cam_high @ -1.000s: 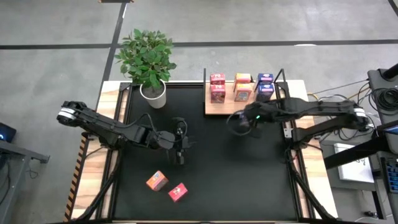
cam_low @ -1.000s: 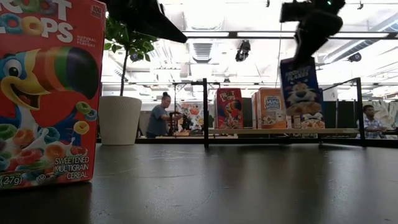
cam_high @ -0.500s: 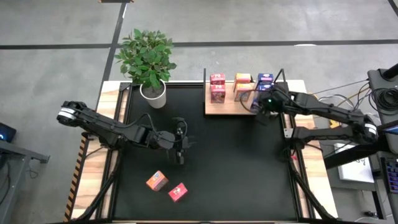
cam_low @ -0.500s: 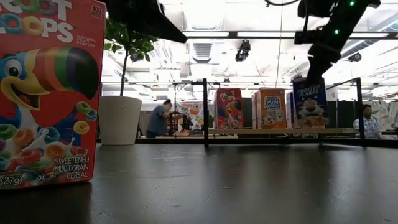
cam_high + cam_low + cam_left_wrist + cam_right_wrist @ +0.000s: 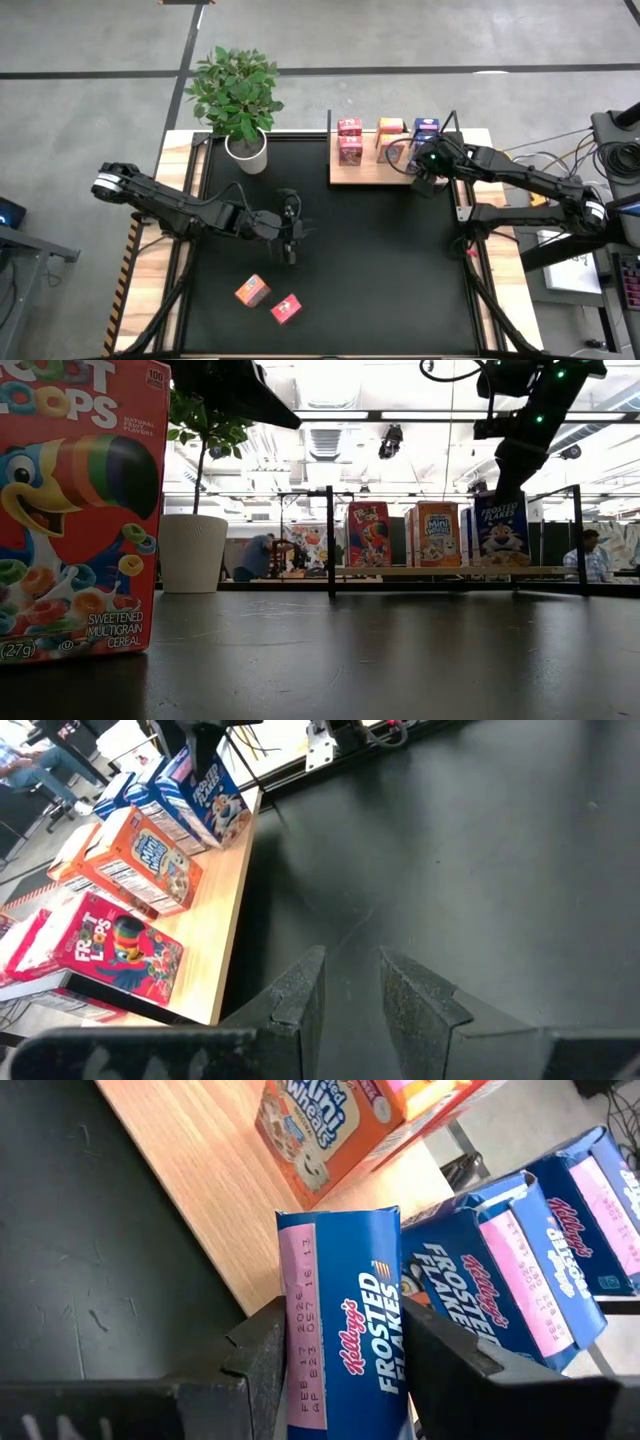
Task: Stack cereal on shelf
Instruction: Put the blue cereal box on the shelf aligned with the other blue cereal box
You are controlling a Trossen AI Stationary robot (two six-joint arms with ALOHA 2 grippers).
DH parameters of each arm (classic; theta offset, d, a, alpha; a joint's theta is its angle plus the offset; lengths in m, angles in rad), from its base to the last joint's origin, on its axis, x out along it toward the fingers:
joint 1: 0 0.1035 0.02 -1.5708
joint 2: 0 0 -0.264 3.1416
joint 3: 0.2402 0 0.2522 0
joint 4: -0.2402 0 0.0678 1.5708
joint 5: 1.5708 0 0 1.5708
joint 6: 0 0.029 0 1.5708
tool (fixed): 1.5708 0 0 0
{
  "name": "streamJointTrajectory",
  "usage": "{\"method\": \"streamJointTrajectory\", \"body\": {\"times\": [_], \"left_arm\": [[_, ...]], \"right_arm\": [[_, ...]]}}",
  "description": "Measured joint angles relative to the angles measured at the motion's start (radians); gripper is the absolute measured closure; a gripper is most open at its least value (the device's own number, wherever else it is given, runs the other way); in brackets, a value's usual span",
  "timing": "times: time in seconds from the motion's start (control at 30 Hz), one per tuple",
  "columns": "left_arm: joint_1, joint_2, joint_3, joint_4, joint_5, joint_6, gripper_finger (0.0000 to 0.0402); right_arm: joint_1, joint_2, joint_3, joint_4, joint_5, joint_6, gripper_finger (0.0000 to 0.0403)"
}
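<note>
The light-wood shelf [image 5: 365, 172] stands at the table's far right and carries red [image 5: 349, 141], orange [image 5: 390, 140] and blue [image 5: 427, 130] cereal boxes standing on their bases. My right gripper [image 5: 340, 1360] is over the shelf's right end, shut on a blue box [image 5: 502, 530] beside the other blue ones [image 5: 500, 1300]. One orange box [image 5: 252, 291] and one red box [image 5: 286, 309] lie on the black tabletop near its front edge. My left gripper [image 5: 350, 990] hovers open and empty over the table's middle [image 5: 290, 235]. My right gripper pinches the blue box at its top end [image 5: 345, 1330] between the two fingers [image 5: 265, 1350], one on each broad face. It comes from above, pointing down. The box stays upright, and its bottom edge [image 5: 502, 565] meets the shelf board in the low view.
A potted plant [image 5: 240, 100] stands at the table's far left corner. Thin black posts [image 5: 330, 540] rise at the shelf's ends. The red box [image 5: 75, 510] stands close in front of the low camera. People show in the room behind [image 5: 590, 555].
My right gripper carried the blue box from above the tabletop by the shelf's near edge toward the far right, over the shelf's right end, then lowered it until its bottom reached the board. The gripper stayed shut on it. The left arm kept still.
</note>
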Motion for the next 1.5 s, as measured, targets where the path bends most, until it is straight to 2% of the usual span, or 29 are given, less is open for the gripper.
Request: {"method": "streamJointTrajectory", "body": {"times": [0.2,0.63,0.87,1.1,1.23,1.37,1.5], "left_arm": [[0.0,0.0,0.0,0.002,0.0,0.0,0.0322],[0.0,0.0,0.0,0.008,0.0,0.0,0.0322],[0.0,0.0,0.0,0.016,0.0,0.0,0.0322],[0.0,-0.001,0.0,0.017,0.0,0.023,0.0322],[0.0,-0.012,0.012,0.019,0.0,0.065,0.0322],[0.0,-0.028,0.02,0.022,0.0,0.106,0.0322],[0.003,-0.033,0.018,0.021,-0.001,0.13,0.0322]], "right_arm": [[-0.003,-0.001,0.0,0.0,0.0,0.033,0.0239],[-0.036,-0.005,0.01,-0.001,0.008,0.031,0.0177],[-0.036,-0.007,0.044,-0.015,0.008,0.022,0.0165],[-0.034,-0.008,0.143,-0.069,-0.007,0.056,0.0172],[-0.024,-0.009,0.203,-0.085,-0.131,0.116,0.0181],[0.014,-0.009,0.223,-0.085,-0.236,0.174,0.0208],[0.073,-0.009,0.183,-0.104,-0.238,0.24,0.0249]]}}
